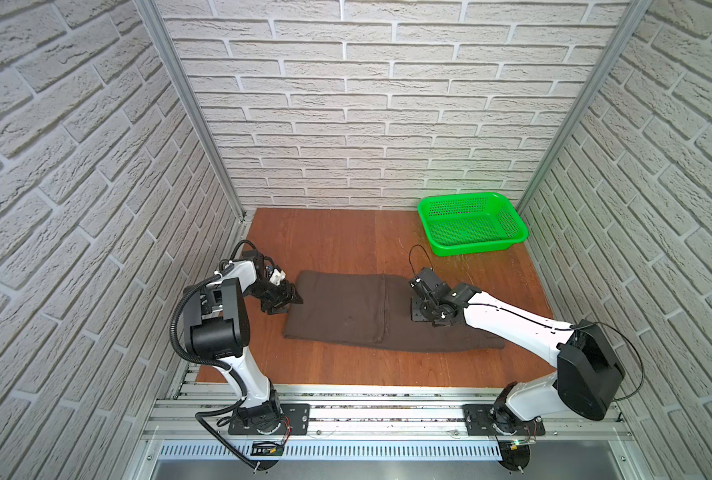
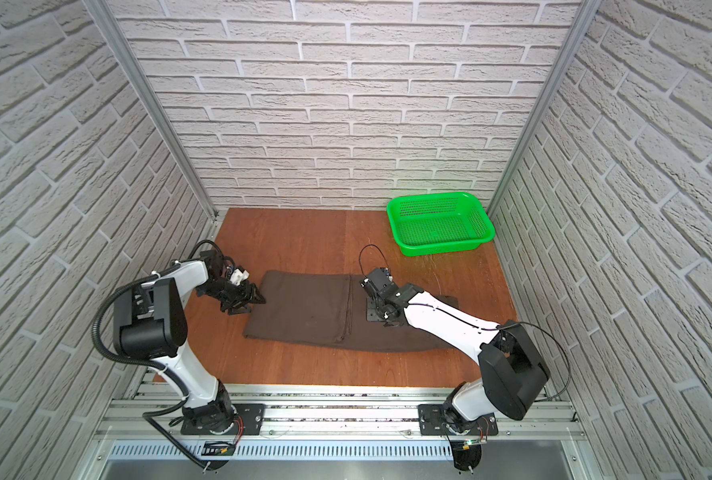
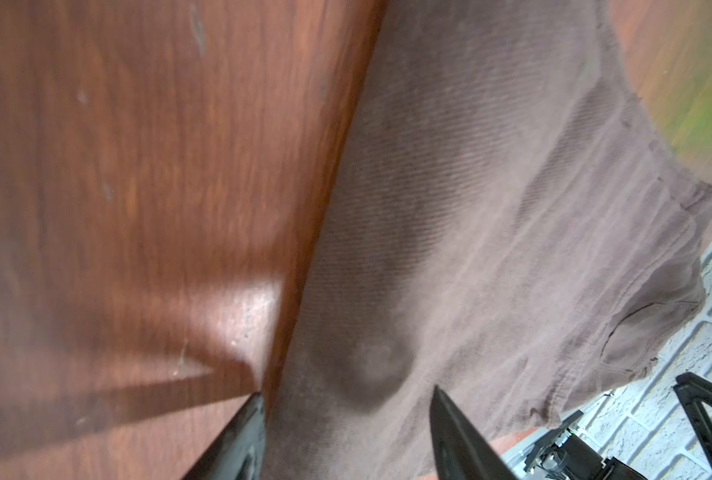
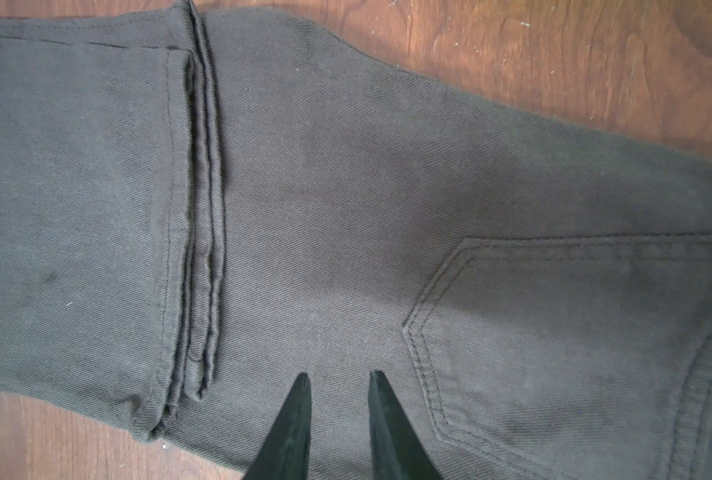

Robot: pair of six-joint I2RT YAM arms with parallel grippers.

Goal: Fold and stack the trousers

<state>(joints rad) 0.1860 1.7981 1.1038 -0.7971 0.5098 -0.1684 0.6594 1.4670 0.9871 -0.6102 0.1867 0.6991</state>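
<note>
Left end effector (image 1: 289,302): jaws parted astride the left fold of the trousers (image 1: 346,311), not clamped. Trousers lie flat mid-counter (image 1: 325,241): dark brown twill, folded once, hems (image 4: 204,208) stacked near centre. Judged soft, limp, fairly weighty, not slippery; grip the thick fold. Right end effector (image 4: 339,380): jaws narrowly parted, empty, over cloth beside the stitched pocket (image 4: 574,353).

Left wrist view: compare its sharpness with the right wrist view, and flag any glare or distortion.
Left wrist view: motion-blurred, the trousers and table smeared, with a bright glare patch on the wood; right wrist view: sharp, twill weave and pocket stitching crisp; both top views: in focus, though the wide lens splays the brick walls outward.
</note>
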